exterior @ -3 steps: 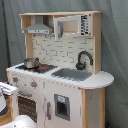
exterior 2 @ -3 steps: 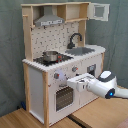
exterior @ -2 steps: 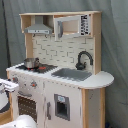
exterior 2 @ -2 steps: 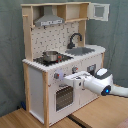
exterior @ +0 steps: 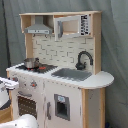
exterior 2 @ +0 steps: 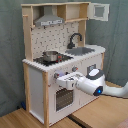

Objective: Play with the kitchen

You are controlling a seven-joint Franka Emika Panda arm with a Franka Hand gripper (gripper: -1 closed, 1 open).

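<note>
Kitchen stands upright on the wood floor before a grey curtain, long axis vertical; in the second exterior view its front faces the second exterior view's lower right. Gripper sits at the oven door, just above it near the knobs; it is open. Judgement: approach square to the front, move slowly, avoid knocking the pot on the stovetop.

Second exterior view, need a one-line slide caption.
Franka arm's gripper reaches the control panel above the oven door of the toy kitchen, a small pot on its stovetop.
</note>
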